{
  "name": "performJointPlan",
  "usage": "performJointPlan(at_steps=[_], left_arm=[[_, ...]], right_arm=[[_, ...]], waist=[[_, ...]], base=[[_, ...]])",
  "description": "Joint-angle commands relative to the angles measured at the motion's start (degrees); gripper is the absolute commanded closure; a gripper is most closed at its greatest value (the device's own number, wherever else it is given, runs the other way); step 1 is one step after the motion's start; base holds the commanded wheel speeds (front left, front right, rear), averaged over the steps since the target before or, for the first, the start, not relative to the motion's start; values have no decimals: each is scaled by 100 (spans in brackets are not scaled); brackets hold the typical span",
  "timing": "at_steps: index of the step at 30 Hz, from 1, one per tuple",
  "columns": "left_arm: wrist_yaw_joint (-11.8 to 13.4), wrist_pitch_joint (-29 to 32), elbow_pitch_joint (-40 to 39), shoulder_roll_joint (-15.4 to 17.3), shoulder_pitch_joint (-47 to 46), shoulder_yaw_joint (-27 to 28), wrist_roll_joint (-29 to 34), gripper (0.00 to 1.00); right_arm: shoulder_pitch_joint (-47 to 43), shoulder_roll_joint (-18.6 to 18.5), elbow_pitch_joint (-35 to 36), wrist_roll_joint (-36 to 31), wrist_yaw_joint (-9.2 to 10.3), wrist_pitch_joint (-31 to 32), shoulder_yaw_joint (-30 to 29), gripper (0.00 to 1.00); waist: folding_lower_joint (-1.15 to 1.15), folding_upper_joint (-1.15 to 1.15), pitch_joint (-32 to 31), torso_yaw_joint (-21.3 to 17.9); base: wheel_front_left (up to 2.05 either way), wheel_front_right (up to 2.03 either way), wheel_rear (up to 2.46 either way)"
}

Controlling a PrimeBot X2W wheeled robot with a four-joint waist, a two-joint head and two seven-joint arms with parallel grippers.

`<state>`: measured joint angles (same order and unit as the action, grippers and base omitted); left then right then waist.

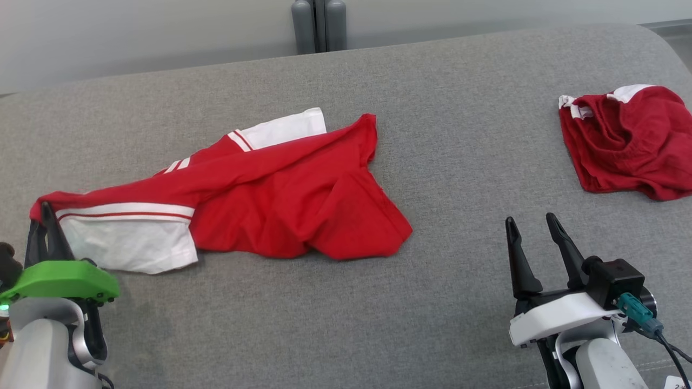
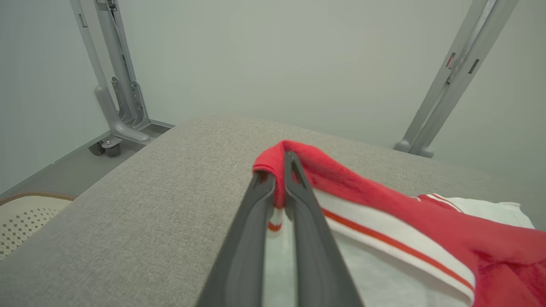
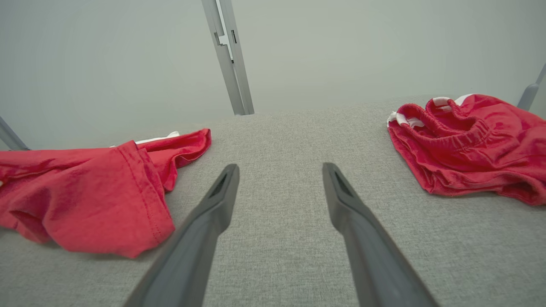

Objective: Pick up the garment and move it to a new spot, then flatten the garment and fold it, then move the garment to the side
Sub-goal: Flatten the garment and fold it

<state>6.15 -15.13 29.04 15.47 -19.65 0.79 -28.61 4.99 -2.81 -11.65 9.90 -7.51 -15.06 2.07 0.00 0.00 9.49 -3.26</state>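
**Shirt pinched at left corner, not yet flat**

Grip: left pincer (image 1: 46, 216) pressed together on the shirt (image 1: 281, 189), biting the red edge just above the white sleeve (image 1: 124, 237), lower left of head frame. Same in left wrist view: red fold clamped between both fingers (image 2: 309, 226), peaked up a little off the table (image 1: 459, 162), striped band draped to the right below. Corner hold picked, at a guess, for max sideways pull when spreading.

Other side: right pincer (image 1: 532, 221) spread wide, holding nothing, lower right of head frame, over bare table. Well apart from the shirt's nearest hem. Right wrist view: shirt hem at left, darker garment (image 3: 469, 145) at right, plain grey between the fingers. Probably held there ready to take the opposite hem.

Shirt position: centre-left of head frame, lying on the table, strung out diagonally from lower left up toward centre. Second sleeve (image 1: 281, 129) poking out at top centre. Body bunched and creased toward lower centre. No print visible; face down or folded over, cannot tell.

Darker garment: upper right of head frame, crumpled, well apart from both pincers. Not part of the job, best left alone.

Stage, judged: early flattening, fold not started.

Next move needs: a second grip on the right-hand hem, then a pull apart low over the table.

Risks: thin pinch slipping off the edge; near sleeve tucking under while dragged.
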Motion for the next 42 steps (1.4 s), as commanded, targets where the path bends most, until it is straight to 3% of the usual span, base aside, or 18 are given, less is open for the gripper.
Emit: performJointPlan(at_steps=[1, 6, 7, 8, 20, 30, 36, 42], left_arm=[[37, 0, 63, 55, 104, 103, -61, 100], [17, 0, 298, -13, 206, 189, -4, 100], [8, 0, 322, -45, 223, 200, 25, 64], [2, 0, 308, -86, 241, 216, 54, 1], [-257, 2, -606, -494, 350, 368, 612, 0], [-563, 2, -1042, -1063, 654, -215, 945, 0], [-588, 2, -1252, -1229, 644, -635, 863, 0], [-447, 2, -1440, -1256, 492, -1067, 582, 0]], right_arm=[[45, -13, -20, -25, 4, -13, -20, 0], [27, -13, -47, -50, 4, -13, -20, 0], [17, -13, -54, -53, 4, -13, -15, 0], [11, -13, -60, -53, 4, -13, -17, 0], [-83, -14, -108, -179, 4, -13, -105, 0], [485, -20, -435, -808, 4, 178, -247, 0], [1548, -502, -1005, -1043, 4, 852, -103, 0], [2649, -1117, -1900, -762, 5, 1359, 379, 0]], waist=[[0, 0, -4, 1], [0, 0, -52, 22], [0, 0, -71, 31], [0, 0, -91, 43], [0, 0, -358, 423], [0, 0, -271, 935], [0, 0, 87, 1366], [0, 0, 468, 1871]], base=[[0, 0, 0], [0, 0, 0], [0, 0, 0], [0, 0, 0], [0, 0, 0], [0, 0, 0], [0, 0, 0], [0, 0, 0]])
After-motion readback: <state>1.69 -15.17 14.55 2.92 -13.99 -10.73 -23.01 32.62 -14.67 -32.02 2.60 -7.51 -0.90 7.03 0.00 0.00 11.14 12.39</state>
